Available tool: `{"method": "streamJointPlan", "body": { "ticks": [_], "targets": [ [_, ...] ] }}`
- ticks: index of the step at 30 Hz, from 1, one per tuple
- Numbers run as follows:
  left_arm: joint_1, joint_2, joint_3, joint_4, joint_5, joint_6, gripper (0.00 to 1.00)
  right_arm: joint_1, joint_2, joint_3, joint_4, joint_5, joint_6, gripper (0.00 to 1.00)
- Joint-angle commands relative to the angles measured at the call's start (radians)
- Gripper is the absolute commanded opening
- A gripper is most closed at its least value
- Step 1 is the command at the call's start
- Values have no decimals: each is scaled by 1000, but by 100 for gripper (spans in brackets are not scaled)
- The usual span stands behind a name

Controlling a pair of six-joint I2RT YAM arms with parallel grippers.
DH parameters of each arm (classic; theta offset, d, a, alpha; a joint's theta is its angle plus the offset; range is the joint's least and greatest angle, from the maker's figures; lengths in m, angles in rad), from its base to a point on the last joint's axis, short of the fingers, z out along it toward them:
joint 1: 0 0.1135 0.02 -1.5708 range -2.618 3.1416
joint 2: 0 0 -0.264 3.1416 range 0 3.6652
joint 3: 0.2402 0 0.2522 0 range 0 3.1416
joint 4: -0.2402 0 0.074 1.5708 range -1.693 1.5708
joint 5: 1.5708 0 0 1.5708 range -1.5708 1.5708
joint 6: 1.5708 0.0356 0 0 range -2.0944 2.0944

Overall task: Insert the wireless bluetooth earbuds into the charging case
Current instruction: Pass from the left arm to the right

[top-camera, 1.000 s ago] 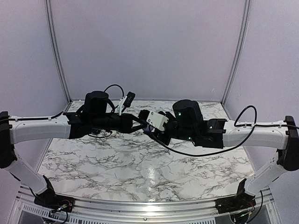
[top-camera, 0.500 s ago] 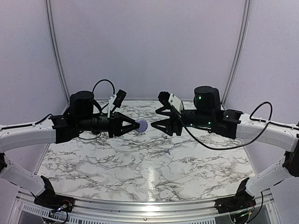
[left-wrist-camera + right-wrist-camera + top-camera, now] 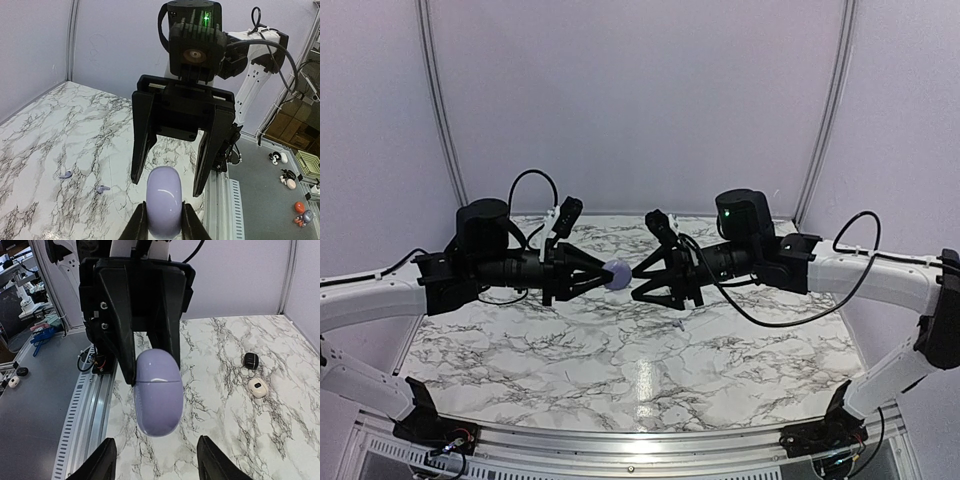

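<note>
My left gripper (image 3: pixel 610 275) is shut on a closed pale lilac charging case (image 3: pixel 617 274) and holds it in the air over the middle of the table. The case shows between my left fingers in the left wrist view (image 3: pixel 162 200). My right gripper (image 3: pixel 638 283) is open and empty, facing the case end-on, its fingers (image 3: pixel 142 135) apart on either side of the case's tip. The case shows in the right wrist view (image 3: pixel 157 392), just beyond the right gripper (image 3: pixel 157 462). Two lilac earbuds (image 3: pixel 65 174) (image 3: pixel 102 189) lie on the marble table.
A black case (image 3: pixel 250 360) and a white case (image 3: pixel 258 387) lie side by side on the marble table (image 3: pixel 620 350). Pale booth walls stand at the back and sides. A metal rail (image 3: pixel 620 440) runs along the near edge.
The two arms drew apart from the centre, leaving the lilac case in my left gripper. My open right gripper has since moved back left, close up to the case.
</note>
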Motion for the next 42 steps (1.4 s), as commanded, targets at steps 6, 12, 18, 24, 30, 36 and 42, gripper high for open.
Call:
{"method": "streamJointPlan", "body": {
  "ticks": [6,12,18,24,30,36,42],
  "targets": [
    [-21,-6,-5,-3,20,51,7,1,35,72,16,-70,53,52],
    [-32,9,6,-35,11,69,7,6,49,91,10,-77,49,47],
    [-47,24,37,-95,-16,97,6,11,55,96,-2,-75,39,38],
    [-47,26,35,-79,-26,84,6,21,61,95,-26,-72,21,34],
    [-46,27,39,-71,-28,81,6,25,67,79,-15,-81,20,40],
    [-46,18,35,-68,-37,79,6,27,74,84,-21,-85,19,33],
    [-46,10,30,-67,-41,80,6,36,81,94,-34,-84,9,26]
  ]
}}
